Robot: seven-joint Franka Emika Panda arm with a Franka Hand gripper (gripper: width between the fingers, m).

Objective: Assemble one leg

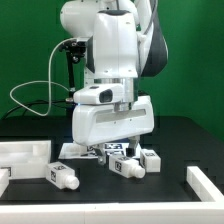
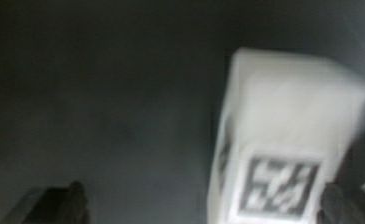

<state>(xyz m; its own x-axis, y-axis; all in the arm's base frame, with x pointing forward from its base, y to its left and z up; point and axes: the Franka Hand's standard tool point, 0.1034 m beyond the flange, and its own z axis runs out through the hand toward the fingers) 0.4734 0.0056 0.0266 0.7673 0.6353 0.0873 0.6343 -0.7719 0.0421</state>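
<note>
The gripper (image 1: 122, 150) hung low over the black table (image 1: 180, 140), almost directly above the leg (image 1: 126, 166), which lay flat in a cluster of like pegs (image 1: 150, 158). In the wrist view the leg (image 2: 282, 130) sat off-centre between spread jaws, well apart from the left dark fingertip (image 2: 54, 205) but close to the right one, its long axis seemingly across the closing line. The neighbouring pegs lay just beside it, so finger room looked tight, with more bare table toward the exterior view's right
</note>
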